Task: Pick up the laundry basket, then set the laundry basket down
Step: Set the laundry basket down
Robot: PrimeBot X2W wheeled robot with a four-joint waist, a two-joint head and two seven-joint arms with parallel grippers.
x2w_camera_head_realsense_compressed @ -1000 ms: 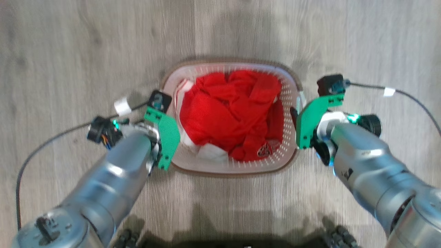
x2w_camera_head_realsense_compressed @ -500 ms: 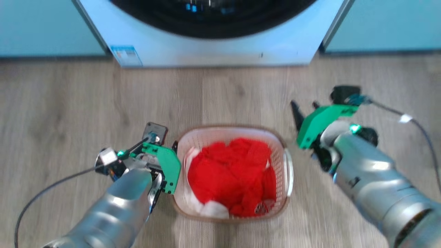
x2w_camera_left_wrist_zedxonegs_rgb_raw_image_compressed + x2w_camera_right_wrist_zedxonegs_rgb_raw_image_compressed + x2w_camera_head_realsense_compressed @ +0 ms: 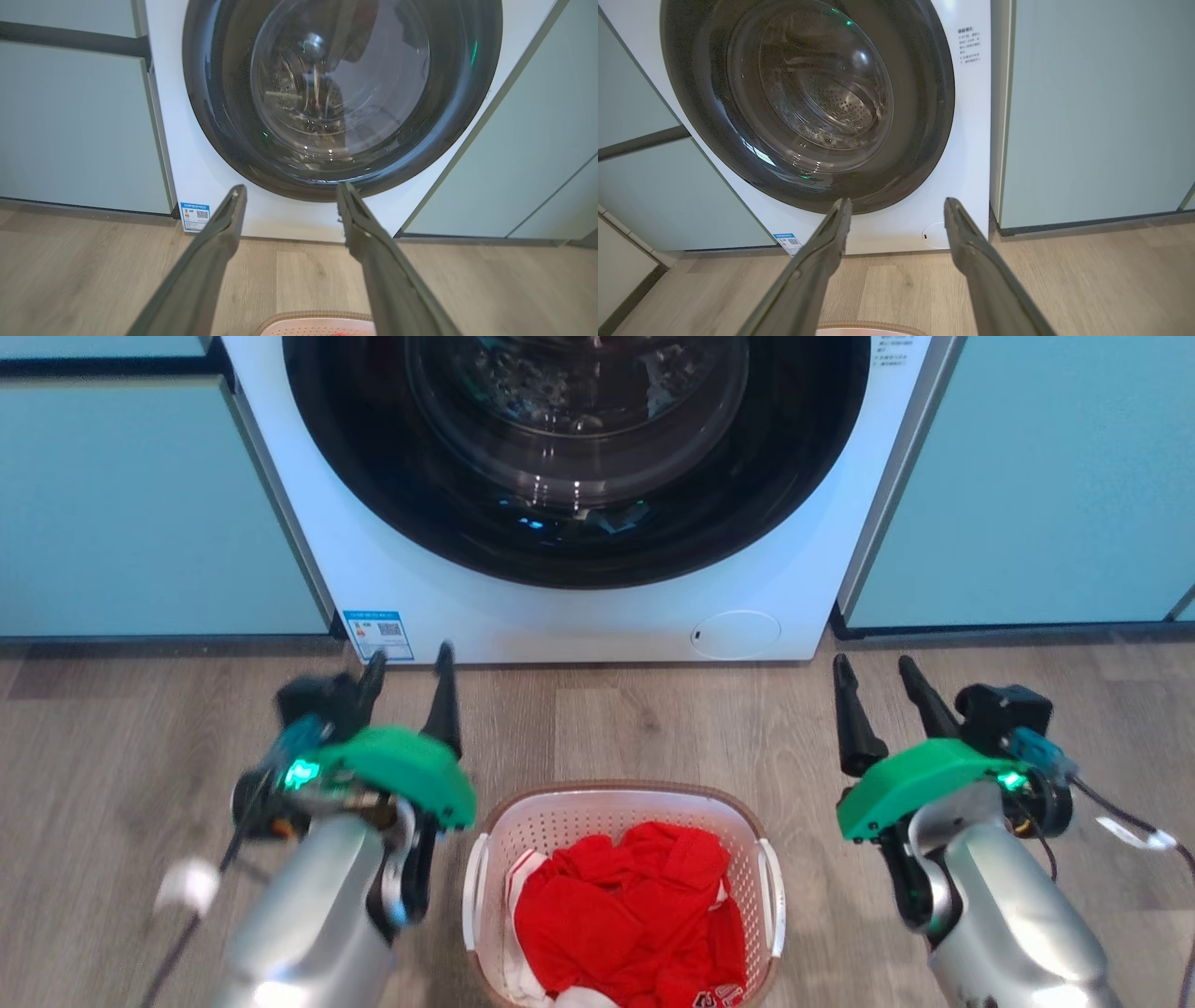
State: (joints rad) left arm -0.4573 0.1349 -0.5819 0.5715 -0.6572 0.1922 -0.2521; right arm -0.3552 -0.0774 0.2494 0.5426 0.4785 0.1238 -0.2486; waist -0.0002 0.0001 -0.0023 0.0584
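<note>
The laundry basket (image 3: 560, 817), white with a brown rim and white side handles, stands on the wooden floor at the bottom centre of the head view, holding red cloth (image 3: 625, 915). Its far rim peeks in at the bottom of the left wrist view (image 3: 313, 317) and of the right wrist view (image 3: 868, 325). My left gripper (image 3: 408, 658) hovers open to the basket's left, raised and apart from it, fingers pointing toward the washing machine (image 3: 579, 625). On the basket's right, my right gripper (image 3: 873, 665) is likewise open and empty. Both grippers (image 3: 289, 189) (image 3: 896, 201) hold nothing.
The white washing machine with its dark round door (image 3: 574, 448) stands straight ahead, its door shut. Pale teal cabinet fronts (image 3: 140, 513) (image 3: 1046, 495) flank it on both sides. Bare wooden floor (image 3: 644, 719) lies between basket and machine.
The head camera has tilted up, bringing the washing machine into view. Both grippers have come off the basket's sides and risen, fingers now pointing forward. The basket rests on the floor.
</note>
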